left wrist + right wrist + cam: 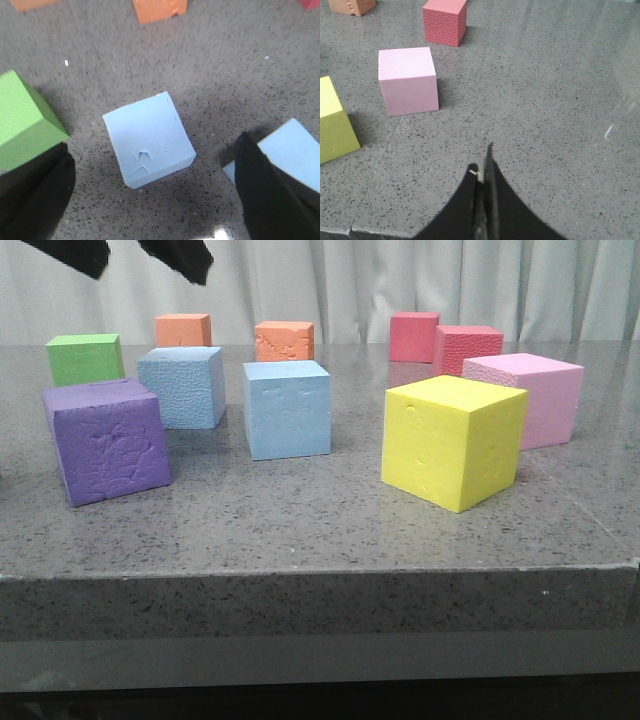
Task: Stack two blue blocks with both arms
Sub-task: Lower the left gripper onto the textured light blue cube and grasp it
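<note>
Your front view shows only the tips of the left gripper (130,258) above the desk's far-left area. Its wrist view shows the prongs spread wide, holding nothing, over the pebbled blue block with dented top. You count two blue blocks: the pebbled blue block (183,387) stands left of the smoother one, apart, mid-desk toward the left edge. Only the right wrist view shows the right gripper (482,172), prongs pressed together, empty, above bare speckled stone.
</note>
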Available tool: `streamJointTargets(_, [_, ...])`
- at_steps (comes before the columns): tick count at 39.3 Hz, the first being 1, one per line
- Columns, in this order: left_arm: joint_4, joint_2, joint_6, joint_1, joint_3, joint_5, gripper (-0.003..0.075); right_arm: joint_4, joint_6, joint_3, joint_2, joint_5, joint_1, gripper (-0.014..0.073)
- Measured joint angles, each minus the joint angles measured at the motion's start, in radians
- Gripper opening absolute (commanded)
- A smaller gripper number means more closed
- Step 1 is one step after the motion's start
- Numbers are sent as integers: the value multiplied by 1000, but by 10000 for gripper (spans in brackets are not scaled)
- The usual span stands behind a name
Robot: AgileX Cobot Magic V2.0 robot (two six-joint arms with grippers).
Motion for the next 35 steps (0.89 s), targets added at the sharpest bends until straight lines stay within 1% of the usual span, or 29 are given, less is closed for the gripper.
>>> streamJointTargets(7, [-2, 117, -100, 0, -138, 112, 621, 0, 0, 0, 0, 0, 0, -68])
streamJointTargets(12, [-5, 176, -169, 8, -198, 169, 621, 0, 0, 0, 0, -2, 0, -68])
streamJointTargets(18, [-5, 222, -196, 14, -213, 191, 621, 0, 0, 0, 0, -2, 0, -68])
streamJointTargets(29, [-5, 274, -200, 14, -213, 195, 615, 0, 0, 0, 0, -2, 0, -68])
streamJointTargets(31, [-5, 274, -200, 14, -213, 195, 589, 0, 0, 0, 0, -2, 0, -68])
streamJointTargets(32, [-5, 274, -200, 14, -213, 195, 558, 0, 0, 0, 0, -2, 0, -68])
streamJointTargets(33, [-5, 274, -200, 14, -213, 195, 543, 0, 0, 0, 0, -2, 0, -68])
streamJointTargets(35, [-5, 274, -200, 14, -213, 195, 475, 0, 0, 0, 0, -2, 0, -68])
